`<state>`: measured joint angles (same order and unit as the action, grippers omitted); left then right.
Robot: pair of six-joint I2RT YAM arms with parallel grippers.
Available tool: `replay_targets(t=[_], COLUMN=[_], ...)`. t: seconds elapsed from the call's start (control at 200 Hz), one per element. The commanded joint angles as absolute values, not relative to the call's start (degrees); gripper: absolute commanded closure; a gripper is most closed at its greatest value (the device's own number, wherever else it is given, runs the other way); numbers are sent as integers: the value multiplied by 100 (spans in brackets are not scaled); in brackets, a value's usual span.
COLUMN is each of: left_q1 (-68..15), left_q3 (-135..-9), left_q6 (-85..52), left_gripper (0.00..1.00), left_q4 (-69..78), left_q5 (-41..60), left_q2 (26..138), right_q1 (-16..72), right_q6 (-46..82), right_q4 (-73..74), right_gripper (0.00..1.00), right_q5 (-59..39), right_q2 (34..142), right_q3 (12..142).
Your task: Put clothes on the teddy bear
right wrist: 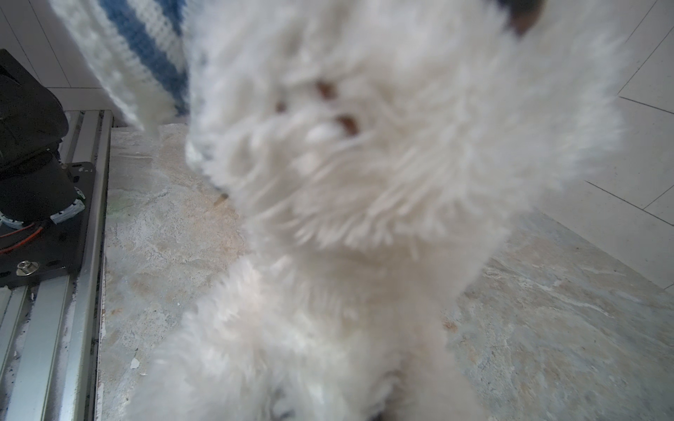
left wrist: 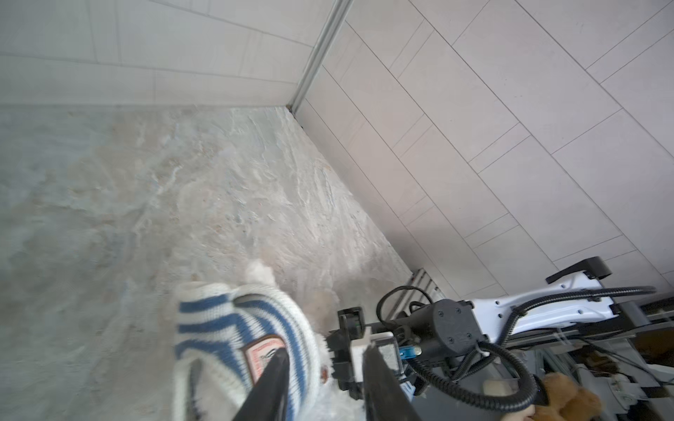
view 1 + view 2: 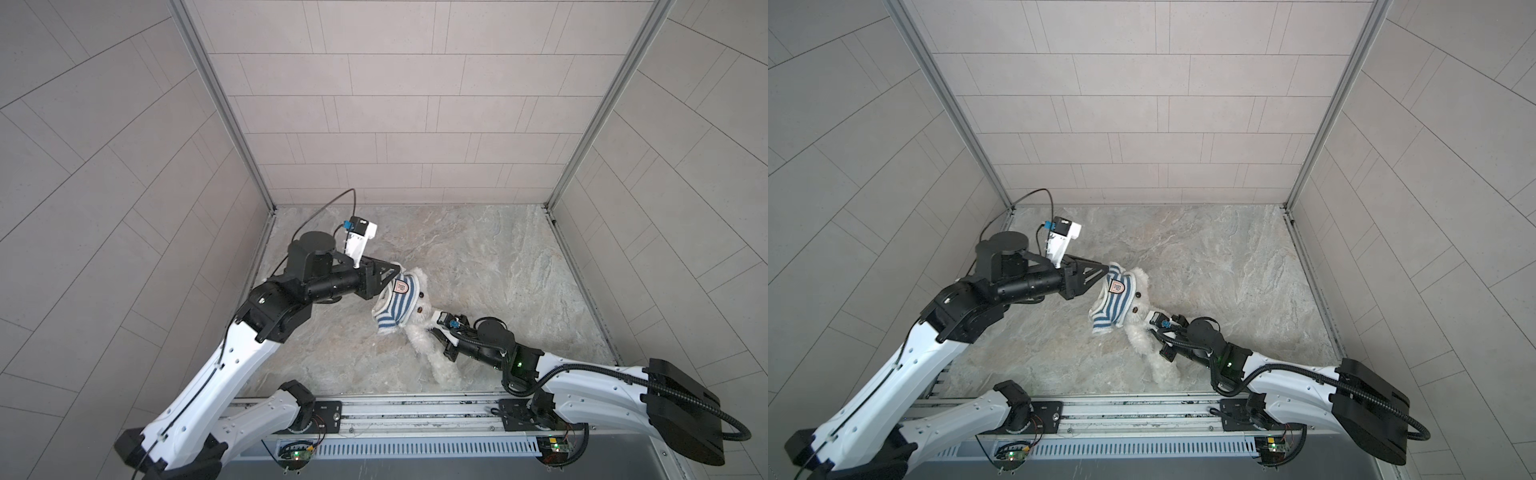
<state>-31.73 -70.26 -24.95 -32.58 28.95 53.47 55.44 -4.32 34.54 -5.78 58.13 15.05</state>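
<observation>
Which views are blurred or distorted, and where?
Right wrist: bear fills the frame, fur out of focus, floor sharper. Left wrist: shirt and near floor smeared, far wall crisp. Both top views: sharp, side walls' lines bow toward the edges.

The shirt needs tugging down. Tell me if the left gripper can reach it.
Likely yes: the left gripper sits at the edge of the shirt, nothing between them; the right gripper holds the bear from the opposite side.

The teddy bear [image 3: 420,337] is fluffy plush, the striped shirt [image 3: 392,309] knitted, the tabletop [image 3: 478,257] matt.
</observation>
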Motion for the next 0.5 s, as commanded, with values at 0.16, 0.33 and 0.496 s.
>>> replay_targets(t=[0.16,0.33,0.496], left_q1=[-2299,-2263,-2285], left_q3=[-6176,-5858,-5776], left_q6=[-2327,-2381,-2518], left_gripper=[71,70,69], left_q4=[-3735,-3692,-3340], left_q5=[3228,3633,4134], left_q2=[4543,4562,4749], right_q1=[5484,5484,5484], right_q6=[-519,-569,-614], right_q4=[3833,3664,3605], right_gripper=[100,100,100], right_q5=[-685,-734,-791], right_q2=[5451,5352,5361], right_q3=[1529,1600,1608])
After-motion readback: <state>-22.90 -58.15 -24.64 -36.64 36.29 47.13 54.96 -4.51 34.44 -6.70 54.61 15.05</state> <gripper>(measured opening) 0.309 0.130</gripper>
